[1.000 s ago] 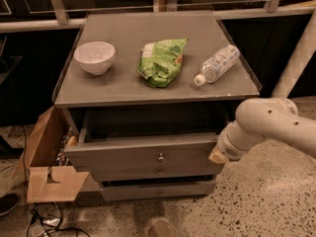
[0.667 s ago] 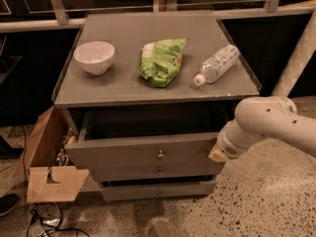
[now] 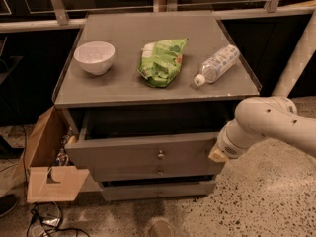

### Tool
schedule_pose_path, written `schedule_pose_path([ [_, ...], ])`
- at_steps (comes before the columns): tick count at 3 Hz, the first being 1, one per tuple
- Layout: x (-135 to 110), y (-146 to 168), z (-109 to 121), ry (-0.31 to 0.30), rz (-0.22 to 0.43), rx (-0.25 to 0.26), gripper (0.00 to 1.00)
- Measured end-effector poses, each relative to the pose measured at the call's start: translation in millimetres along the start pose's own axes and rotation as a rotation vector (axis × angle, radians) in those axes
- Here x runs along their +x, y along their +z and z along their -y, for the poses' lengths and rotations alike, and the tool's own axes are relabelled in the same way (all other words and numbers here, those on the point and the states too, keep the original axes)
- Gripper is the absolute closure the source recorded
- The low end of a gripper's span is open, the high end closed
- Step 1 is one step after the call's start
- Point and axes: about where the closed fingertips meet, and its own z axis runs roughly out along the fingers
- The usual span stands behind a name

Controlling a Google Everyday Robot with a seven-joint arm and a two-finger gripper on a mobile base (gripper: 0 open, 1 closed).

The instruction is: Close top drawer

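The top drawer [image 3: 133,152] stands pulled well out from the grey cabinet, its flat front hanging forward of the cabinet's top edge and a dark gap open behind it. Its small round knob [image 3: 160,155] sits at the centre of the front, untouched. The two lower drawers [image 3: 158,188] beneath it look to be pushed in, or nearly so.

The gripper [image 3: 216,155] is at the right end of the drawer front, right up against it or just beside it. The thick white arm [image 3: 269,122] reaching in from the right hides most of it, so whether it is spread or closed I cannot tell.

My reading is that the approach is done and the push is the step in hand — the drawer is not yet closed. The next move calls for a steady shove straight toward the cabinet. Since contact is at one end and not at the middle, the drawer may skew and bind, so the push should stay square to the front.

On the cabinet top [image 3: 123,90] lie a white bowl [image 3: 95,57], a green snack bag [image 3: 162,60] and a plastic water bottle [image 3: 217,63] on its side — all clear of the drawer's path. An open cardboard box [image 3: 49,157] leans at the cabinet's left side.
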Motion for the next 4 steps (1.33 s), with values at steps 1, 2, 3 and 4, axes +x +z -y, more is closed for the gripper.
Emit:
schedule_pose_path([
  [1, 0.0, 0.0, 0.0, 0.000, 0.000, 0.000, 0.36],
  [2, 0.0, 0.0, 0.0, 0.000, 0.000, 0.000, 0.13],
  [3, 0.0, 0.0, 0.0, 0.000, 0.000, 0.000, 0.00],
  [4, 0.0, 0.1, -0.1, 0.000, 0.000, 0.000, 0.00],
])
